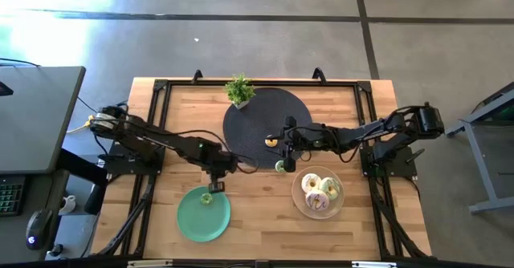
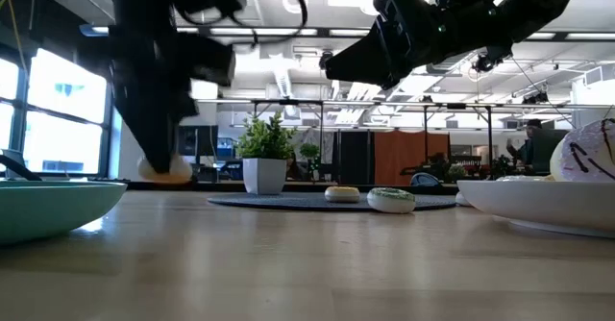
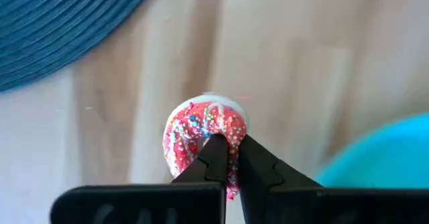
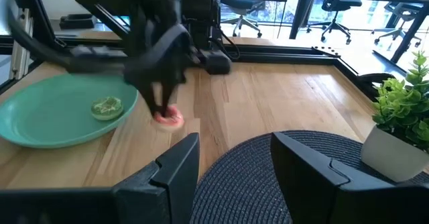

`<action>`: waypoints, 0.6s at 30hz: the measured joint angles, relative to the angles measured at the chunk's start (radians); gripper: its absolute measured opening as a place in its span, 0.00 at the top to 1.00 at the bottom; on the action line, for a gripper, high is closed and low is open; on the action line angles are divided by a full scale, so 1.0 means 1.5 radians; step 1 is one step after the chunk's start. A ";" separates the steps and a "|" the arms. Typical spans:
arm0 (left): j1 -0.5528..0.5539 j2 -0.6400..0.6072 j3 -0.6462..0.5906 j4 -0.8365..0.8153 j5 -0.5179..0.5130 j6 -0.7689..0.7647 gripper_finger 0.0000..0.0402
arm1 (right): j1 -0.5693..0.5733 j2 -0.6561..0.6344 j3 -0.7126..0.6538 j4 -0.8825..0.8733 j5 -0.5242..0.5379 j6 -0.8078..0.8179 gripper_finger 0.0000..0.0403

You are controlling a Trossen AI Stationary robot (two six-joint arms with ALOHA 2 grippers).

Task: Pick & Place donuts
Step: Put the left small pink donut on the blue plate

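A mini pink-iced donut with sprinkles point(image 3: 201, 131) sits in my shut left gripper point(image 3: 228, 155), just beside the green plate point(image 1: 197, 220) toward the mat. One mini green donut point(image 4: 106, 106) lies flat on that plate. My right gripper point(image 4: 234, 160) hangs open over the dark round mat point(image 1: 257, 115), touching nothing. Two mini donuts remain there: an orange one point(image 1: 271, 141) on the mat and a white-green one point(image 1: 280, 166) at its near edge. Three larger donuts point(image 1: 320, 192) lie on the pale plate point(image 1: 299, 205). My left gripper pinches the pink donut's ring point(image 3: 228, 133) on one side between its two fingers, coming from above and pointing down. The donut is held roughly flat at the fingertips point(image 4: 167, 117), close to the wooden tabletop; whether it touches the wood I cannot tell.
A small potted plant point(image 1: 239, 90) stands at the mat's far edge. A black frame point(image 1: 152, 99) runs round the wooden tabletop. Bare wood lies between the two plates point(image 1: 261, 204).
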 joint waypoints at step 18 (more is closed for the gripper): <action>-0.326 -0.018 -0.001 0.084 -0.087 -0.249 0.97 | 0.000 0.000 0.000 0.000 0.000 0.000 0.55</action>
